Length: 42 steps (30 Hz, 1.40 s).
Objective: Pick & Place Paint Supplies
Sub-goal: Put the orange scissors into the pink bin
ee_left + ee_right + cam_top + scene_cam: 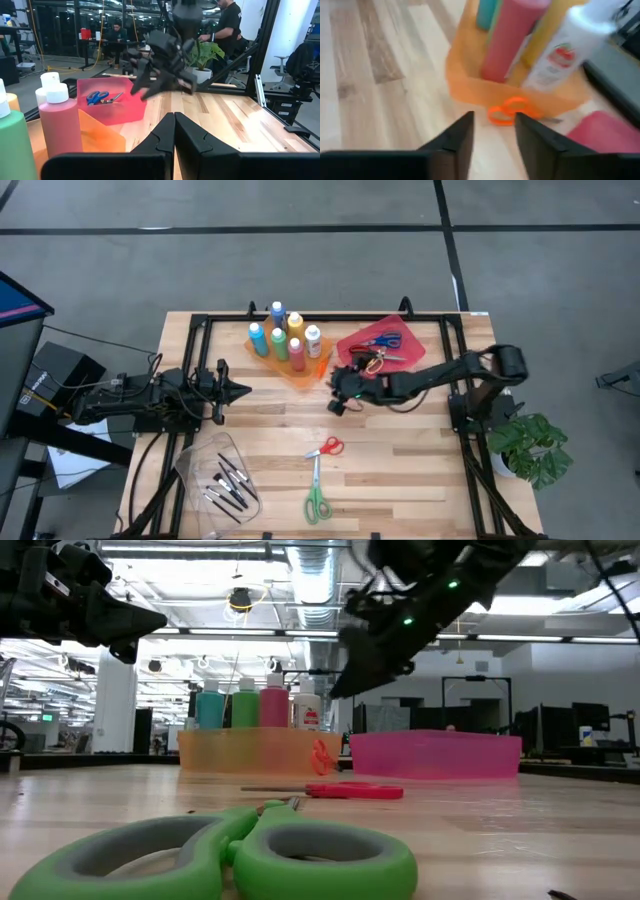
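Note:
Several paint bottles (280, 335) stand in an orange tray (300, 372), also seen as bottles (515, 35) in the right wrist view. Orange-handled scissors (506, 111) lie on the table against that tray's wall. My right gripper (335, 390) hovers open above the table just short of them, fingers (460, 135) pointing at the tray, and it holds nothing. Red-handled scissors (326, 447) and green-handled scissors (317, 502) lie flat on the table nearer the front. Dark brushes (228, 483) lie in a clear tray. My left gripper (243, 390) waits shut, left of the orange tray.
A red tray (400, 328) right of the orange one holds blue-handled scissors (385, 340) and other scissors. A black frame (200, 325) runs along the table edges. A potted plant (535, 445) stands off the right edge. Bare wood lies between the grippers. One person sits and another stands in the room beyond.

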### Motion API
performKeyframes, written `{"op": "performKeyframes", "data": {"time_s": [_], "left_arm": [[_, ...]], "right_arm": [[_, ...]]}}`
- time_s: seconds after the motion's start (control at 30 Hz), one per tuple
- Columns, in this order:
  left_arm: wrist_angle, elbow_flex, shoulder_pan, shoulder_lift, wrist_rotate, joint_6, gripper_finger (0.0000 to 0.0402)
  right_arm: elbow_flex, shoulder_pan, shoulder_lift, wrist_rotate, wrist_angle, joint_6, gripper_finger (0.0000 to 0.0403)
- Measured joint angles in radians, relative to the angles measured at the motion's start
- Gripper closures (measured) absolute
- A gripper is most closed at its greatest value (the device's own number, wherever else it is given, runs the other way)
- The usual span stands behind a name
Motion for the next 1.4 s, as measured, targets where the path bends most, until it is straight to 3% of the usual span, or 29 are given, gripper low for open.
{"op": "performKeyframes", "data": {"time_s": [0.17,0.27,0.57,0.9,1.03,1.23,1.4], "left_arm": [[0.000,0.000,0.000,0.000,0.000,0.000,0.0401],[0.000,0.000,0.000,0.000,0.000,0.000,0.0401],[0.000,0.000,0.000,0.000,0.000,0.000,0.0401],[0.000,0.000,0.000,0.000,0.000,0.000,0.0401],[0.000,0.000,0.000,0.000,0.000,0.000,0.0401],[0.000,0.000,0.000,0.000,0.000,0.000,0.0401],[0.000,0.000,0.000,0.000,0.000,0.000,0.0401]], "right_arm": [[0.121,0.010,0.152,0.043,-0.071,0.139,0.0192],[0.190,0.006,0.234,0.074,-0.124,0.207,0.0171],[0.398,-0.025,0.443,0.104,-0.357,0.257,0.0195],[0.453,-0.059,0.488,0.104,-0.393,0.334,0.0198],[0.452,-0.061,0.488,0.110,-0.412,0.374,0.0239],[0.452,-0.055,0.488,0.108,-0.409,0.396,0.0380],[0.451,-0.032,0.482,0.105,-0.419,0.431,0.0391]]}}
